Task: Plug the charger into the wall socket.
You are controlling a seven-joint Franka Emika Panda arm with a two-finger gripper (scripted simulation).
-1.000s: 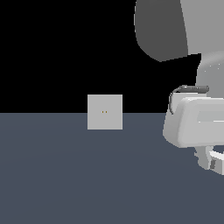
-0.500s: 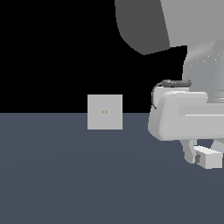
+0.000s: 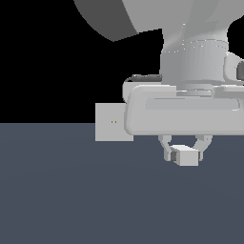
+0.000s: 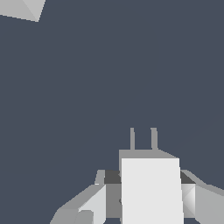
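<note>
The charger [image 3: 185,156] is a small light grey block held between my gripper's [image 3: 184,153] fingers, above the dark floor. In the wrist view the charger [image 4: 151,188] shows two thin prongs pointing away from the hand. The gripper [image 4: 144,197] is shut on it. The wall socket [image 3: 110,122] is a flat upright light grey plate with two tiny yellowish holes, towards the exterior view's left of the gripper; its right edge is hidden behind my hand. A corner of the socket [image 4: 22,8] shows in the wrist view, far from the prongs.
The dark grey floor [image 3: 71,190] spreads under everything. My large arm body [image 3: 190,57] fills the upper right of the exterior view.
My arm has moved towards the exterior view's left, carrying the charger closer to the socket. The hand now overlaps the socket's right edge in the picture.
</note>
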